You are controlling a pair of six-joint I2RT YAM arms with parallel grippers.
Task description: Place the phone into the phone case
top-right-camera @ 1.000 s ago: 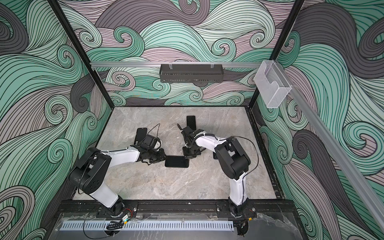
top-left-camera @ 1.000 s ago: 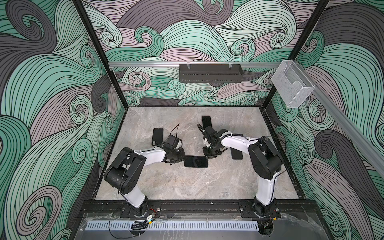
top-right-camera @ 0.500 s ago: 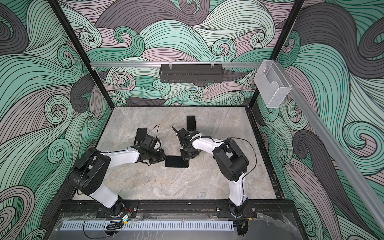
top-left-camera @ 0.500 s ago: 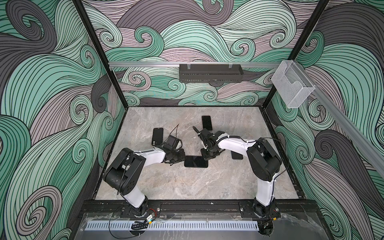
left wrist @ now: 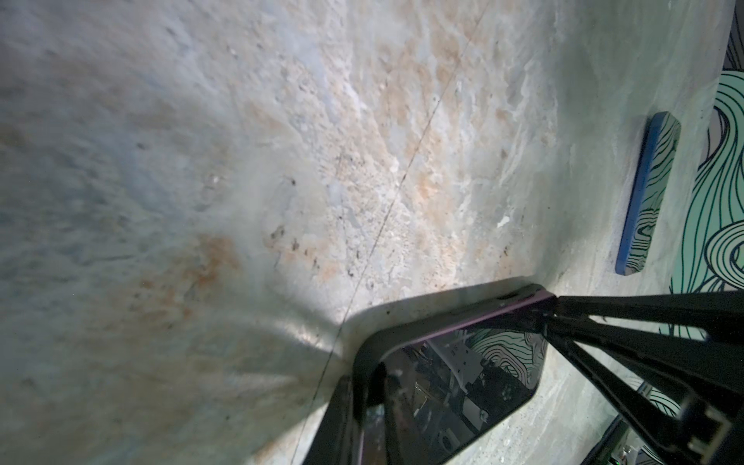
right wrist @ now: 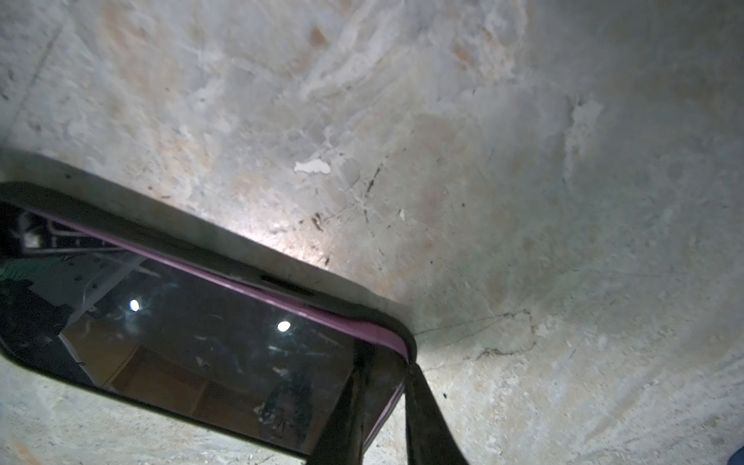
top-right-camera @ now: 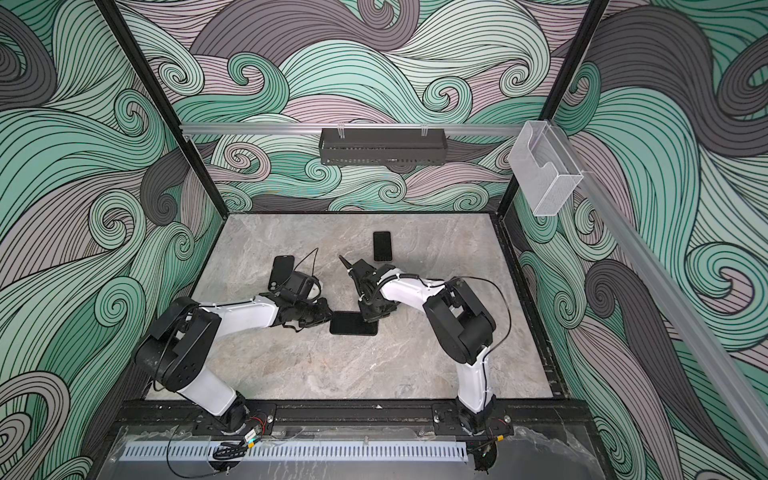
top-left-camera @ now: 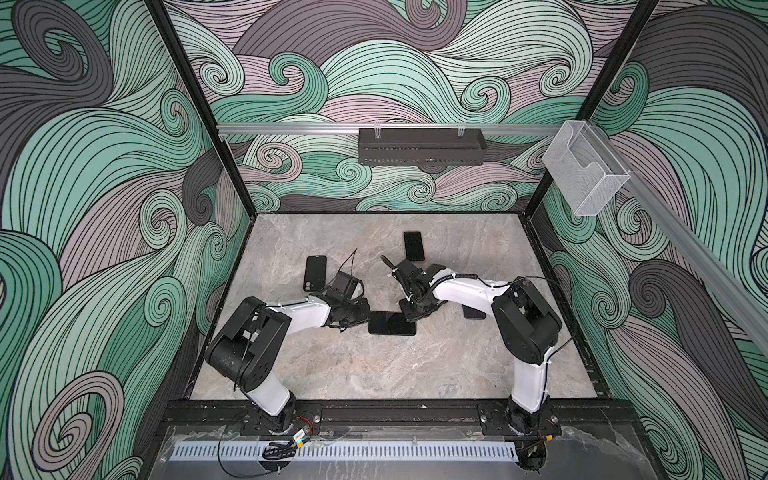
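black phone case (right wrist: 241,269): flat on the marble table (top-left-camera: 374,374), mid-table between the two arms, holds the phone (top-left-camera: 392,323).
phone axis: long axis runs left-right in both top views, one short end toward each arm. screen up, glossy, mirrors the rig. which end is its top: cannot tell.
phone fit: purple edge shows above the case rim along the far long side, widest at the corner by the right arm. fully seated or not: cannot tell.
case detail: slot cut in the far long wall, seen in the right wrist view.
left gripper (top-left-camera: 365,318): clenched on the left short end of the phone case, phone inside. in the left wrist view its fingers (left wrist: 338,422) sit close together with a sliver of purple edge between them.
right gripper (top-left-camera: 411,316): at the far right corner. fingers (right wrist: 426,418) a little apart, one over the glass, one off the edge, corner between them. pressing or let go: cannot tell.
second phone (top-left-camera: 414,246): screen up near the back, long axis front-back, apart from the rest.
dark handset (top-left-camera: 315,273): back left, matte, lens hole at its near end. phone or bare case: cannot tell.
blue phone (left wrist: 648,189): flat, partly under the right arm, screen mirrors the wall pattern.
black rack (top-left-camera: 419,145): on the back rail, inside not visible.
clear holder (top-left-camera: 582,174): on the right rail.
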